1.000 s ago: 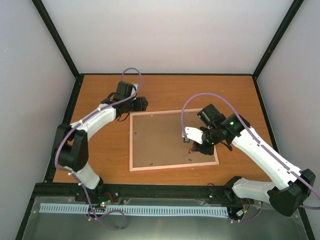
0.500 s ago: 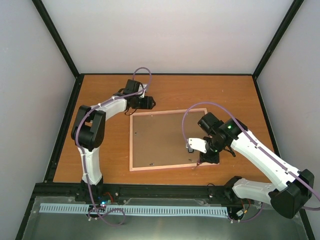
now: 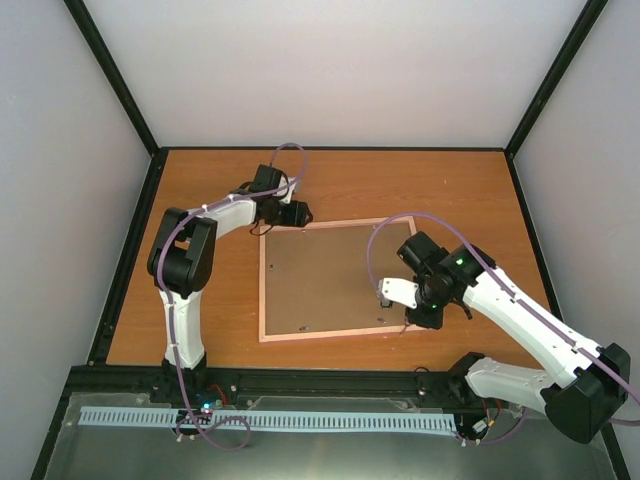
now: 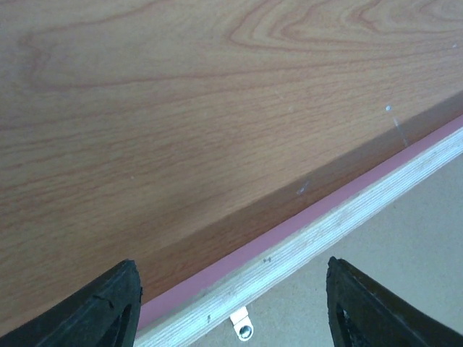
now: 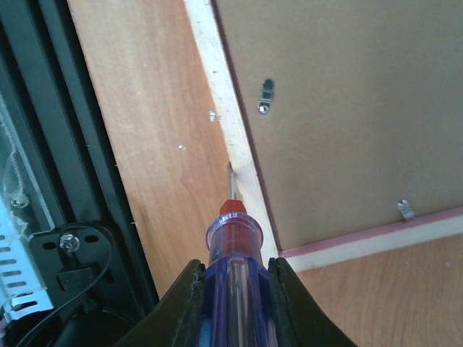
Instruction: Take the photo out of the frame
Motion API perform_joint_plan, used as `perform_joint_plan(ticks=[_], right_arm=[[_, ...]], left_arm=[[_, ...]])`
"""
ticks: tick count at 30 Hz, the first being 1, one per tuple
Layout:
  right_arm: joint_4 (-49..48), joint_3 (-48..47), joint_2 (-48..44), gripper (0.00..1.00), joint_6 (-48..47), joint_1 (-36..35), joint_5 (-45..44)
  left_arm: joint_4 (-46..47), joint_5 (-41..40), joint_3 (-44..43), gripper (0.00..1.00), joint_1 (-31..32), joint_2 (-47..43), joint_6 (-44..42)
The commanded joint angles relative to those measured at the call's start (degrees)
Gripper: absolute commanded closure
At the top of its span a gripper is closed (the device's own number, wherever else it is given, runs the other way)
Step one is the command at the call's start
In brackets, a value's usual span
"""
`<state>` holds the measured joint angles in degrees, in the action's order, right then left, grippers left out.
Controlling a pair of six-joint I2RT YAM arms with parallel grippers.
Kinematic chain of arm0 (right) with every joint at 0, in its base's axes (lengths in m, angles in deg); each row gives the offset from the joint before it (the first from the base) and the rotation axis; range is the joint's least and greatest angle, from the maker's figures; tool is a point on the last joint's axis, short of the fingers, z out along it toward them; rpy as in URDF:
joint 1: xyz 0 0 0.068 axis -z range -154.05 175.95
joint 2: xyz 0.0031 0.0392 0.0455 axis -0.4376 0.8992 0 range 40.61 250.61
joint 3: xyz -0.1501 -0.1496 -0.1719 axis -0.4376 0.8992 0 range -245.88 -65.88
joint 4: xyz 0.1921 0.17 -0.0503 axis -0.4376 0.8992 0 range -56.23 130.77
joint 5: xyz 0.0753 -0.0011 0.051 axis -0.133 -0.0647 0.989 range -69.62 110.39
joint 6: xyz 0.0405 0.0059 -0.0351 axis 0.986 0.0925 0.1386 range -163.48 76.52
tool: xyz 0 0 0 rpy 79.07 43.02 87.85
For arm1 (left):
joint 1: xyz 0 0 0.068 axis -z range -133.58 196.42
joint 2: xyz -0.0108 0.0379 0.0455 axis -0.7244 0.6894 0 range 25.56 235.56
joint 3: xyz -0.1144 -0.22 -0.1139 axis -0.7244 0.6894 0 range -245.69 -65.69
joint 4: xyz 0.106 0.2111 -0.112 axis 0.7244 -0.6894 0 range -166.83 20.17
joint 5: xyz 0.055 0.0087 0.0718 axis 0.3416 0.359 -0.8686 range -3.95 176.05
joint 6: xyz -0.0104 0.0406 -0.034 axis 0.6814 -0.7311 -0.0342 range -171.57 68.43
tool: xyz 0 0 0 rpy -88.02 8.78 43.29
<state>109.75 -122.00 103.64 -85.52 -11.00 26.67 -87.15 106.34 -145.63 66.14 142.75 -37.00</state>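
Note:
The frame (image 3: pixel 320 285) lies face down on the wooden table, showing its brown hardboard back, pale wood rim (image 4: pixel 325 224) and thin pink border. The photo is hidden under the back. My left gripper (image 3: pixel 300 214) hovers open over the frame's far edge near its left corner, and the rim runs between its fingers (image 4: pixel 119 303). My right gripper (image 3: pixel 408 320) is shut on a screwdriver (image 5: pixel 233 238) with a clear blue handle and red collar. The metal tip touches the outer side of the frame's near rim (image 5: pixel 230 130), close to the right corner.
Small metal turn clips (image 5: pixel 266 96) (image 5: pixel 406 210) (image 4: pixel 242 327) sit on the hardboard back along the rim. A black rail (image 3: pixel 300 378) runs along the table's near edge, close behind the screwdriver. Grey walls enclose the table on three sides.
My right gripper carried the screwdriver from over the back board to the frame's near rim. The left arm lowered its gripper towards the frame's far edge.

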Motion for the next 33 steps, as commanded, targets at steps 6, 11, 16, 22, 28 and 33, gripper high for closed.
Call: perform_joint_plan(ticks=[6, 11, 16, 22, 28, 33], right_arm=[[-4.58, 0.23, -1.40, 0.97, 2.08, 0.04, -6.20], [-5.17, -0.39, -0.62, 0.97, 2.40, 0.12, -7.91], [-7.65, -0.58, 0.13, 0.97, 2.64, 0.33, -11.74], [-13.98, -1.18, 0.99, 0.97, 1.37, 2.51, -15.59], [-18.29, -2.88, 5.62, 0.97, 0.44, 5.83, -14.71], [-21.13, -4.51, 9.74, 0.97, 0.87, 7.63, -14.73]], left_arm=[[-2.99, -4.87, -1.53, 0.30, -0.04, 2.06, -4.06], [-7.75, -4.44, -4.70, 0.33, -0.03, 4.20, -4.45], [-9.09, -3.78, -1.42, 0.34, 0.05, 1.50, -2.89], [-5.80, -2.24, 9.43, 0.35, 0.05, -5.12, -0.15], [-1.78, -1.34, 21.27, 0.37, 0.05, -11.81, 3.09], [0.76, -1.22, 29.09, 0.38, 0.16, -19.54, 5.53]])
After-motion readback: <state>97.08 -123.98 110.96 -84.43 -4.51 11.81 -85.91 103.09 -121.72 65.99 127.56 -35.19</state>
